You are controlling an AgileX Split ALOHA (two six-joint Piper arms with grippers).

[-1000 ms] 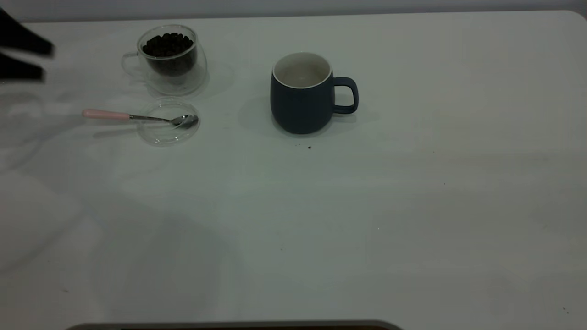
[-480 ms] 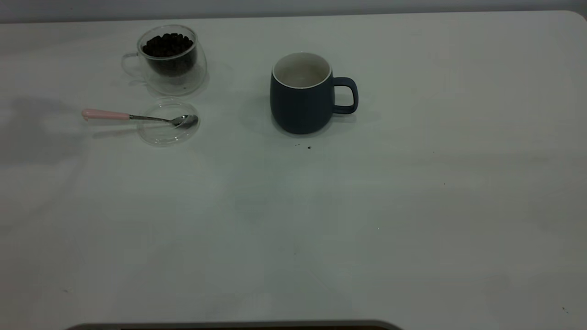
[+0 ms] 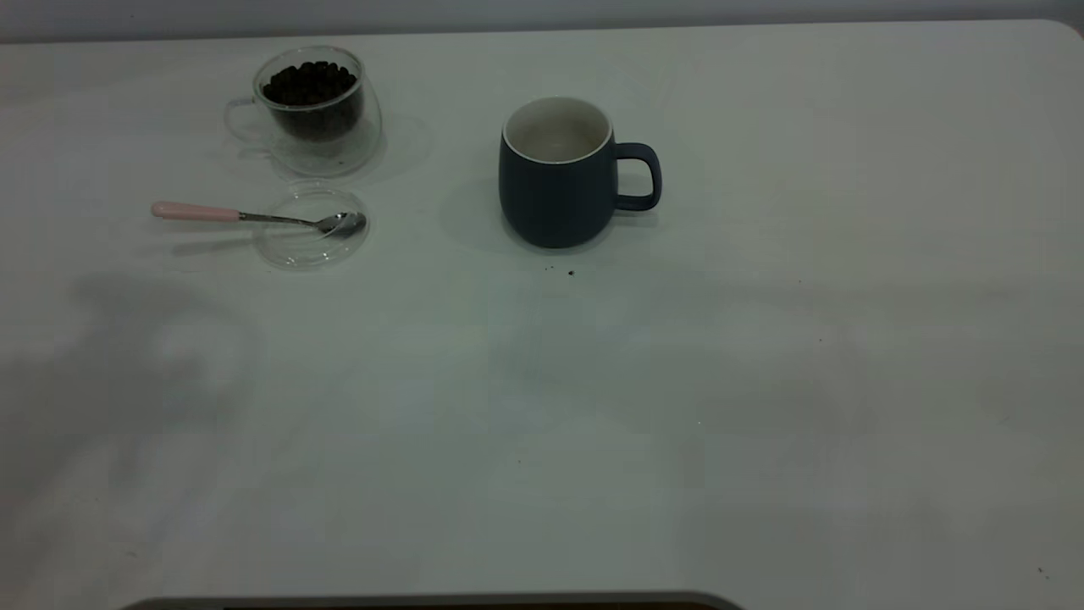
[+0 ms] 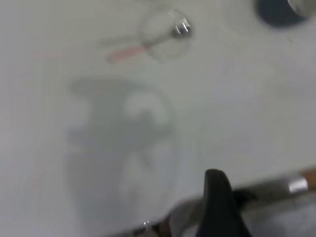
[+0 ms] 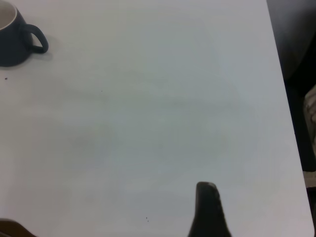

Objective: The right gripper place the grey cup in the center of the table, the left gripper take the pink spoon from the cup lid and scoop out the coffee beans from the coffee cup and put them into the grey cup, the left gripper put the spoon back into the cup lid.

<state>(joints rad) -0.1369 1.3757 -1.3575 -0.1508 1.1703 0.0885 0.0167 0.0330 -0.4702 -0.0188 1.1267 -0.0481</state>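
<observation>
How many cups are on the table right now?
2. The grey cup stands near the table's middle, handle toward the exterior view's right. The coffee cup, holding coffee beans, stands far left, behind the cup lid. None seems hidden.

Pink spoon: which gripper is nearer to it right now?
Left. The left gripper hangs over bare table with the pink spoon ahead in its wrist view. The right gripper sees only the grey cup, no spoon.
</observation>
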